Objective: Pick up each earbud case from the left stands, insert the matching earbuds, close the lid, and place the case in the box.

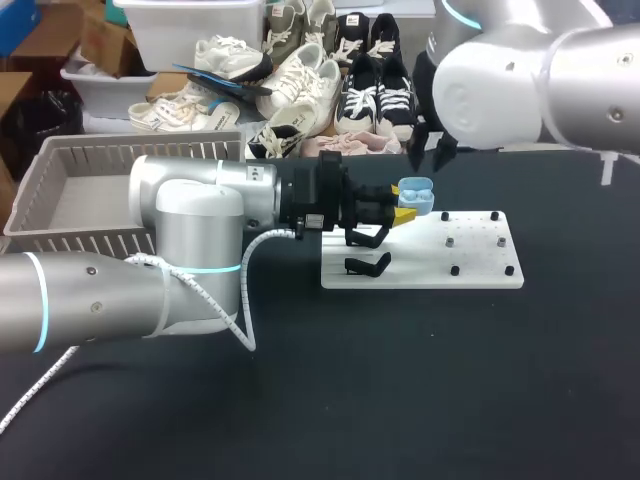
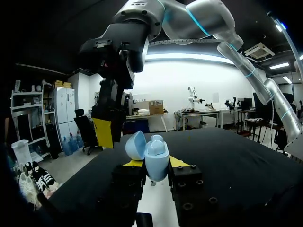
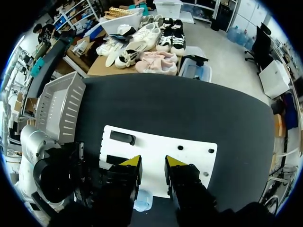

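The jaws of the left gripper point(image 2: 155, 164) press on an earbud case point(image 2: 156, 153) from two sides, the yellow tips flat against its lower half. The jaws of the right gripper point(image 3: 153, 163) stand apart with nothing between them. That gripper hangs just above the case, fingers pointing down at it.

The table point(image 1: 400, 380) is a flat, matte black surface. A white rectangular board point(image 1: 480, 275) lies on it toward the far edge, a little right of the middle. It is smooth and thin, and small black studs point(image 1: 450, 242) dot its right half in loose rows. A low black stand point(image 1: 368, 264) (a bent bracket shape) sits near the board's left edge. At the table's far left corner is the basket point(image 1: 70, 240), grey plastic with slatted sides.

The case is pale blue, rounded and glossy, rather egg-like. Its lid point(image 2: 135, 144) is tipped open to one side. It is held off the surface over the board's far left corner, not touching the board, and two earbuds sit inside.

The left arm comes in low across the table's left side, silver and smooth-shelled, with a white braided cable point(image 1: 245, 290) looping beside it.
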Available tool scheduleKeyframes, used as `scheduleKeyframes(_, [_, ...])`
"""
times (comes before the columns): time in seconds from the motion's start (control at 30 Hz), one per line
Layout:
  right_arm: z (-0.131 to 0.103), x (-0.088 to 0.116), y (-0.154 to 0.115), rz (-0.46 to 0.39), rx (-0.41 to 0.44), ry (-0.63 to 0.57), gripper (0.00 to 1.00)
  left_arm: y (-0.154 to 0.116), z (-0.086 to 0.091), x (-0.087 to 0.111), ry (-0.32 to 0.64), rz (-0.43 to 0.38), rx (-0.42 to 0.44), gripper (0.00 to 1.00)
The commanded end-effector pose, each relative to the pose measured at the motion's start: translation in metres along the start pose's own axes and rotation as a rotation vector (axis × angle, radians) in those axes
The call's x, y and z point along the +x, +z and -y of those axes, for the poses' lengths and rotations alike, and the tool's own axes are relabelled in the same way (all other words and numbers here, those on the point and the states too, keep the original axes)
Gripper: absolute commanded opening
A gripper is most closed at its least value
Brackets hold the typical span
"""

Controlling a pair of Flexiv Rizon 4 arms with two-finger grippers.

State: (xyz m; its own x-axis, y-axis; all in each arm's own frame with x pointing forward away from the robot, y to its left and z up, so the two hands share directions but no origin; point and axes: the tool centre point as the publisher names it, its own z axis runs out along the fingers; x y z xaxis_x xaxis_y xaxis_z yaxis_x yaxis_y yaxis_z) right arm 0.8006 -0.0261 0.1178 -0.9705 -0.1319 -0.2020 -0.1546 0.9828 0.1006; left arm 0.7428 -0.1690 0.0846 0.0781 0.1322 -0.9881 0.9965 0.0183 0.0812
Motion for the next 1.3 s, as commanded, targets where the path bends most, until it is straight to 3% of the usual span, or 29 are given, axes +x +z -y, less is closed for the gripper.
scheduleKeyframes(0.03, [-0.003, 0.003, 0.001, -0.034, 0.001, 0.002, 0.29, 0.0, 0.0, 0.001, 0.001, 0.002, -0.001, 0.0])
scheduleKeyframes(0.5, [-0.013, 0.043, -0.019, 0.014, 0.013, 0.006, 0.27, 0.0, 0.0, 0.001, 0.001, 0.002, -0.001, 0.0])
scheduleKeyframes(0.97, [-0.02, 0.059, -0.045, 0.101, 0.001, 0.026, 0.28, 0.0, 0.0, 0.001, 0.001, 0.002, -0.001, 0.0])
scheduleKeyframes(1.17, [-0.007, 0.071, -0.054, 0.136, -0.001, 0.083, 0.3, 0.0, 0.0, 0.001, 0.001, 0.002, -0.001, 0.0])
scheduleKeyframes(1.3, [0.01, 0.08, -0.054, 0.141, -0.011, 0.145, 0.3, -0.032, -0.003, -0.002, 0.015, -0.011, -0.083, 0.0])
